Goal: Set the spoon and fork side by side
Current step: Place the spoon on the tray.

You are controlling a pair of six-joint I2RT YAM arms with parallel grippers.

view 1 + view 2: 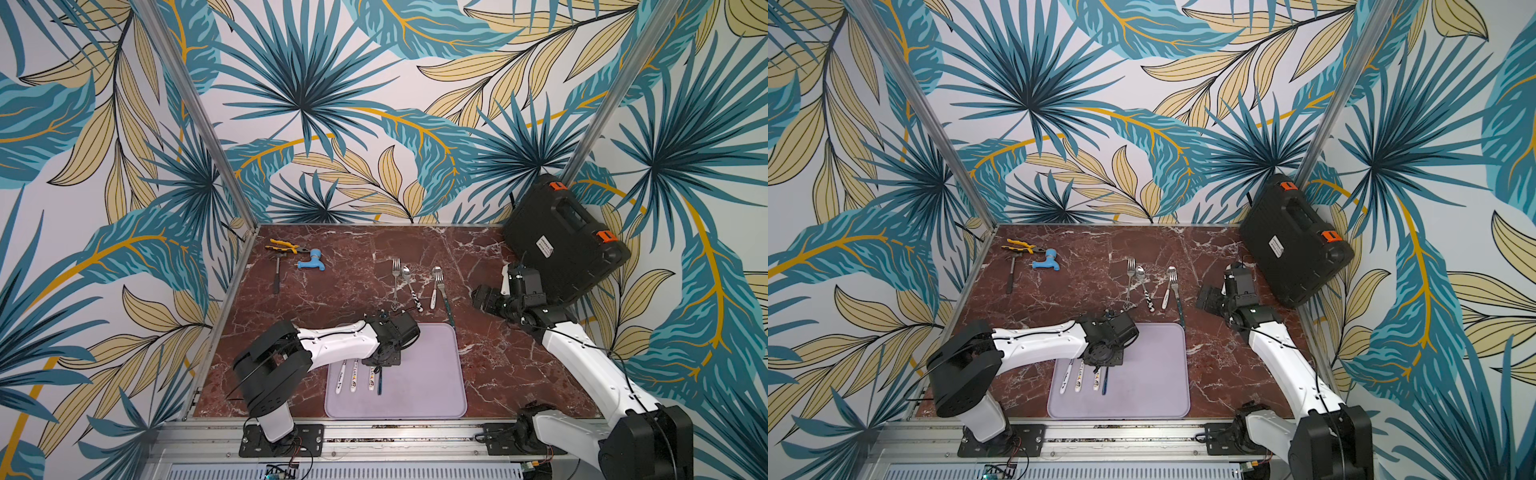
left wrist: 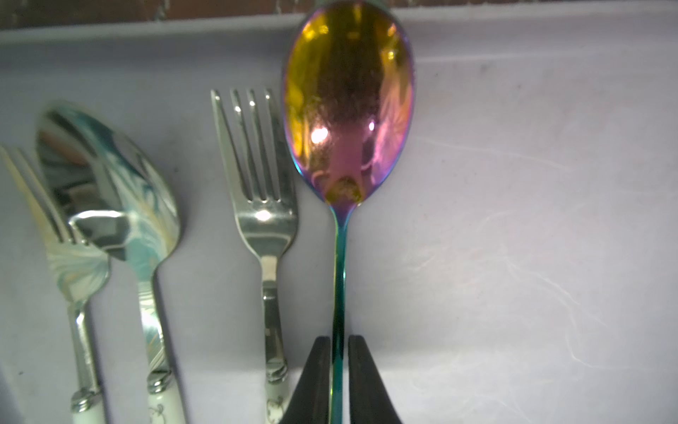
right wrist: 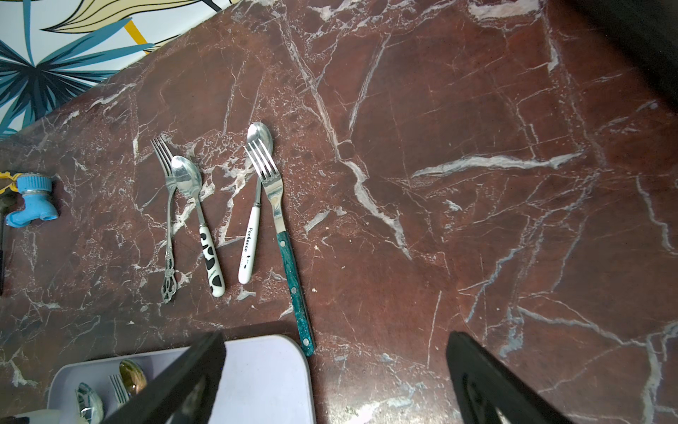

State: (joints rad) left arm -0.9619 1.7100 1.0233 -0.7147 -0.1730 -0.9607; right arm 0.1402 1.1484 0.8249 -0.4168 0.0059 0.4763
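An iridescent spoon lies on the lilac tray, right beside a silver fork with a white handle, the two parallel. My left gripper straddles the spoon's thin handle, and a narrow gap shows on each side of the handle, so the jaws stand slightly open. In both top views the left gripper hangs over the tray's left part, above the spoon's dark handle. My right gripper is wide open and empty over the marble, by the tray's far right corner.
Another spoon and fork lie further along on the tray. On the marble beyond the tray lie an ornate fork, a cow-patterned spoon, a white-handled spoon and a teal-handled fork. Pliers, a blue tap and a black case sit at the back.
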